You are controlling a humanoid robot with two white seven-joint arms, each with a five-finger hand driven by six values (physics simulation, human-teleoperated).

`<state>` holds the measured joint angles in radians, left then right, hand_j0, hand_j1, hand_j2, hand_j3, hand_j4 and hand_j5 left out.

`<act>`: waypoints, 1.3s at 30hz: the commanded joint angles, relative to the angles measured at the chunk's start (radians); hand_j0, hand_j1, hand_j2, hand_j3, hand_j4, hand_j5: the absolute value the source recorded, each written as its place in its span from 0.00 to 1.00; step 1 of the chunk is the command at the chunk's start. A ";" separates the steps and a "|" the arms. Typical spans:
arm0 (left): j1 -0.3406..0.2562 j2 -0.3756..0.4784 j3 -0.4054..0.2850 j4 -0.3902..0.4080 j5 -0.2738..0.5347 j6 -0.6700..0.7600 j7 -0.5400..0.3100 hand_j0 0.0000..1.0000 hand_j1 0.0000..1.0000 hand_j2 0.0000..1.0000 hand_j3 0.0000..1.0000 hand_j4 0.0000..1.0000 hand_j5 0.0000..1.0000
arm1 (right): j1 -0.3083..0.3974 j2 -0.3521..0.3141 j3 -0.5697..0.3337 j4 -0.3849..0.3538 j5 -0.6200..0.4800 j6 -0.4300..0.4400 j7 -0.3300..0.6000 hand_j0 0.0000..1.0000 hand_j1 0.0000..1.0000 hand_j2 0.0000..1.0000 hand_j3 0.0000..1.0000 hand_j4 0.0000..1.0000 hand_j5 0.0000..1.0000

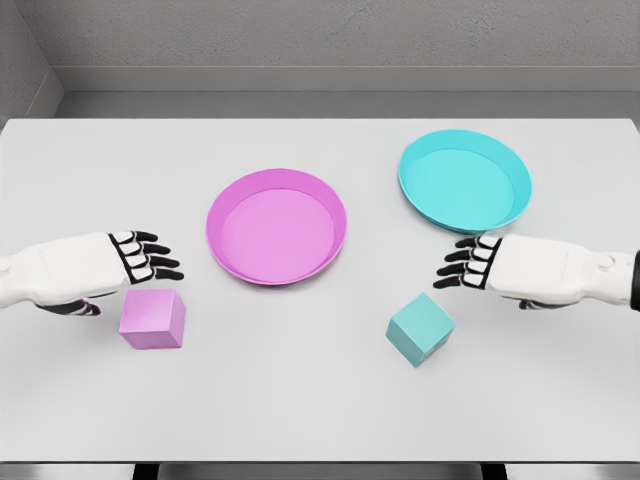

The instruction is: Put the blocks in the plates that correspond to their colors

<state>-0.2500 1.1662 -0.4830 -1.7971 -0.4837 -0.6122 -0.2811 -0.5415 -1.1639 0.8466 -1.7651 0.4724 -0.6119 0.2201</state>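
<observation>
A pink block (152,319) lies on the white table near the left front. Just above and left of it hovers my left hand (150,257), fingers spread, holding nothing. A pink plate (276,227) sits in the middle. Toward the right front rests a teal block (420,329), turned at an angle. My right hand (462,263) is above and right of that block, fingers relaxed and empty, close to the near rim of the teal plate (465,181) at the back right.
The white table (320,410) stretches to a front edge at the bottom of the view. A grey wall stands behind its far edge.
</observation>
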 commanded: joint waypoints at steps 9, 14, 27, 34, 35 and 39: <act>0.000 -0.003 -0.020 -0.002 -0.035 0.001 0.000 1.00 1.00 1.00 1.00 1.00 1.00 | 0.002 0.075 0.006 0.004 0.019 0.001 0.008 1.00 1.00 1.00 1.00 1.00 1.00; 0.000 -0.022 -0.034 -0.002 -0.061 0.001 0.000 1.00 1.00 1.00 1.00 1.00 1.00 | -0.003 0.072 0.006 -0.001 0.015 0.001 0.008 1.00 1.00 1.00 1.00 1.00 1.00; -0.002 -0.039 -0.036 -0.002 -0.076 0.001 0.000 1.00 1.00 1.00 1.00 1.00 1.00 | -0.060 0.075 0.011 -0.001 0.022 0.001 0.064 1.00 1.00 1.00 1.00 1.00 1.00; -0.002 -0.046 -0.042 -0.002 -0.084 0.001 0.000 1.00 1.00 1.00 1.00 1.00 1.00 | -0.077 0.081 0.011 -0.001 0.083 0.001 0.076 1.00 1.00 1.00 1.00 1.00 1.00; -0.002 -0.048 -0.046 -0.002 -0.088 0.001 0.000 1.00 1.00 1.00 1.00 1.00 1.00 | -0.077 0.089 0.011 -0.001 0.100 0.001 0.076 1.00 1.00 1.00 1.00 1.00 1.00; -0.003 -0.065 -0.051 -0.002 -0.105 0.001 0.000 1.00 1.00 1.00 1.00 1.00 1.00 | -0.077 0.110 0.011 -0.001 0.111 0.001 0.076 1.00 1.00 1.00 1.00 1.00 1.00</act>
<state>-0.2531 1.1074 -0.5319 -1.7992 -0.5880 -0.6121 -0.2811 -0.6182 -1.0622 0.8581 -1.7655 0.5764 -0.6122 0.2956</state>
